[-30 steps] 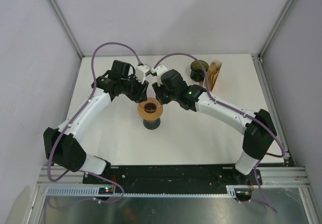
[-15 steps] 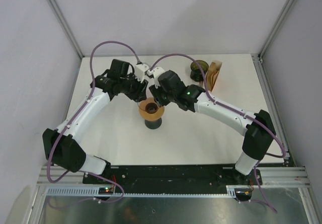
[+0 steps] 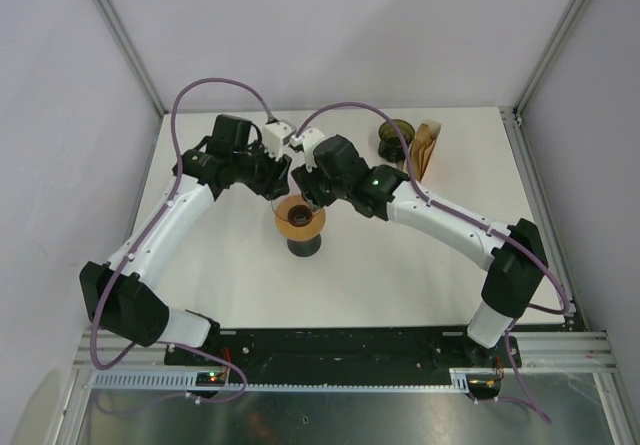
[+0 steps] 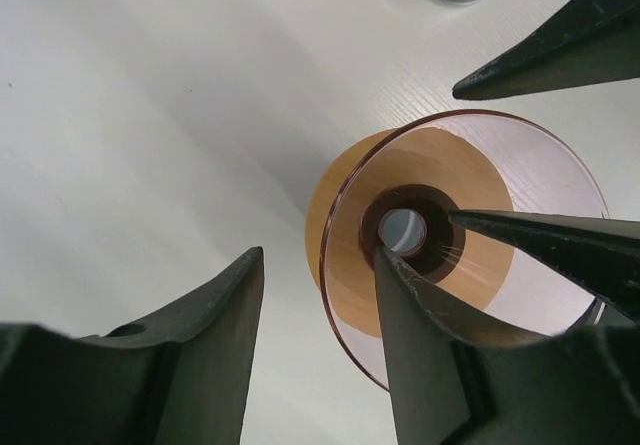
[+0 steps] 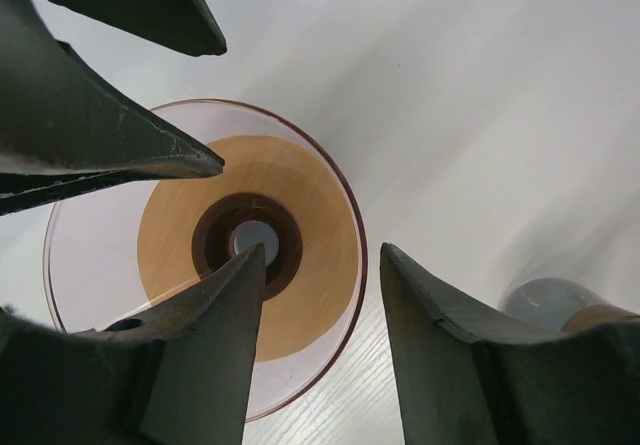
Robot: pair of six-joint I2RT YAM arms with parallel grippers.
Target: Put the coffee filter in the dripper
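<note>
From above, the amber see-through dripper [image 3: 299, 217] stands mid-worktop [image 3: 400, 265]. The tan coffee filters [image 3: 428, 148] stand on edge at the upper right, well apart from it.

Left wrist: the left claw [image 4: 318, 265] is spread, gripping nothing, with the dripper's rim between its fingers.

Right wrist: the right claw [image 5: 322, 257] gapes likewise astride the rim.

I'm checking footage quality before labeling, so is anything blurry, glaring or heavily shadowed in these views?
Top external: evenly lit and sharp, only soft shadows on the table. Left wrist: the dripper is crisp, the near jaws are dark silhouettes, a broad soft shadow crosses the table. Right wrist: dripper sharp, the grey object at lower right is out of focus. No harsh glare.
</note>
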